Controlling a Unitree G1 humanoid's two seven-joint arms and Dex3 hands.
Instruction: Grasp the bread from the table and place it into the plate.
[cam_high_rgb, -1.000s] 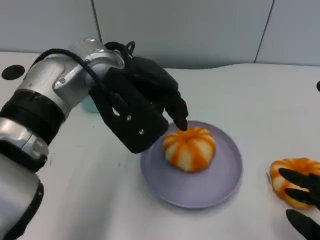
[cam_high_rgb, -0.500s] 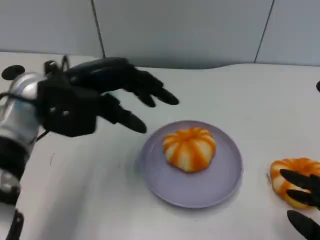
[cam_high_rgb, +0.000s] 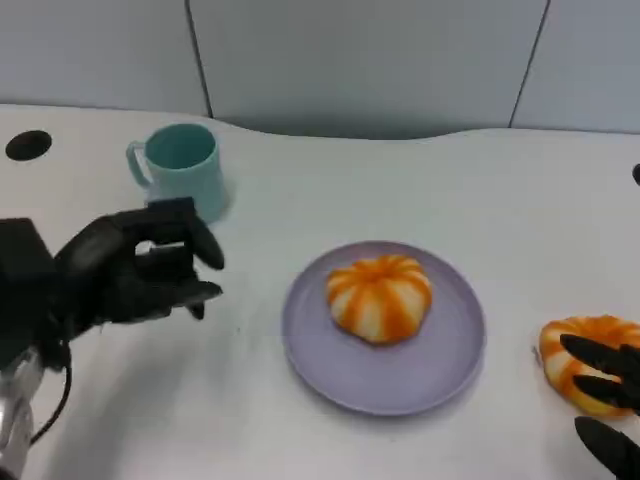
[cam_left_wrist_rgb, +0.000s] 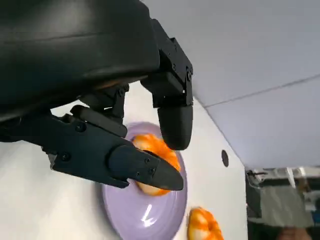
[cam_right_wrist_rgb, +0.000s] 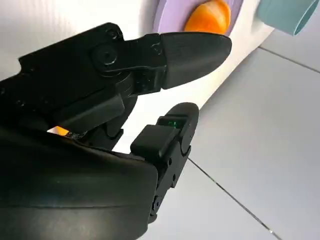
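Bread (cam_high_rgb: 379, 297) is sitting in the plate (cam_high_rgb: 330, 365) mid-table. Left hand (cam_high_rgb: 130, 270) is hovering beside the plate, fingers closing, empty. Right hand (cam_high_rgb: 606, 400) is resting over a second bread (cam_high_rgb: 580, 355), fingers spread. Cup (cam_high_rgb: 180, 165) is standing behind.

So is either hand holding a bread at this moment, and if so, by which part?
Nothing is held. The left hand is off to the side of the plate, empty. The right hand has fingers over the second bread without closing on it.
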